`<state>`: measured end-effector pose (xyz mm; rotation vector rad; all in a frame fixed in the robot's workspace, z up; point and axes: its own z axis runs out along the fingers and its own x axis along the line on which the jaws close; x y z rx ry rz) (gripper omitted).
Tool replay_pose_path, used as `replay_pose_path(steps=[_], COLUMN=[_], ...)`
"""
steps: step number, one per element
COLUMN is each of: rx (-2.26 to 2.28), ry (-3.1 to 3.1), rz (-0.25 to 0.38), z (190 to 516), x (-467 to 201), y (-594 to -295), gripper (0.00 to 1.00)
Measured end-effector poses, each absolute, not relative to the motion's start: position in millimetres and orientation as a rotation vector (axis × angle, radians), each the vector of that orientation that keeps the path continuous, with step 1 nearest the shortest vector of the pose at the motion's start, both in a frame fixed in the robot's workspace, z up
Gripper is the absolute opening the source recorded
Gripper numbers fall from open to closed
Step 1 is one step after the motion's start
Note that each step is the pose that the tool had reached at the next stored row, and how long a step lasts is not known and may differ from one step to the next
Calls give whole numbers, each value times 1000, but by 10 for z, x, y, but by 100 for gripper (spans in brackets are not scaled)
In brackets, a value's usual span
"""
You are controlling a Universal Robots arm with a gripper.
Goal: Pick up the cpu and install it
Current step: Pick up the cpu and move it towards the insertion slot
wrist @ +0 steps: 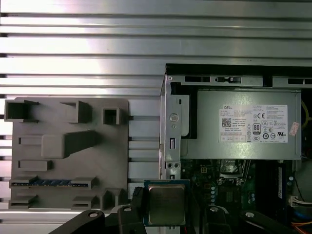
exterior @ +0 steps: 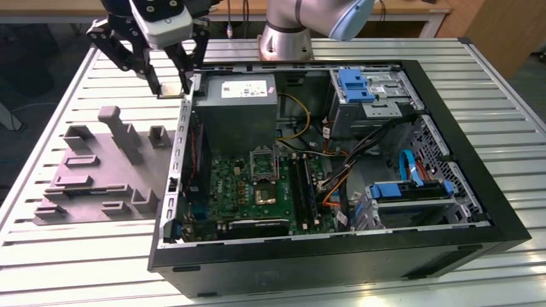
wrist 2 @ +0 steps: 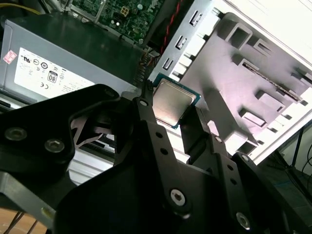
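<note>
End effector [exterior: 175,91] clamped on cpu [wrist 2: 171,101] | apparently over case [exterior: 341,259] edge | grey fixture [exterior: 85,182] beside, power supply [exterior: 243,112] near

The cpu [wrist 2: 171,101] is a small, thin square chip w/ a pale silvery-beige metal top and a darker greenish rim. It's clamped at two opposite edges between the black fingers [wrist 2: 146,117] of my gripper [wrist 2: 169,113]. It hangs in the air w/ its metal top toward both wrist cams. In the exterior view it's just outside the open pc case [exterior: 477,211], by the far corner on that view's left.
</note>
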<state>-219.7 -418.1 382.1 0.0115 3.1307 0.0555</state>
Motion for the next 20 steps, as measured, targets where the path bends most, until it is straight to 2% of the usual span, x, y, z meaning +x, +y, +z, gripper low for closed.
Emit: replay_pose_path(steps=[20], rx=[11], ry=[3131], rz=[55], z=[3821], x=[-2088], y=[-4181], gripper=[47])
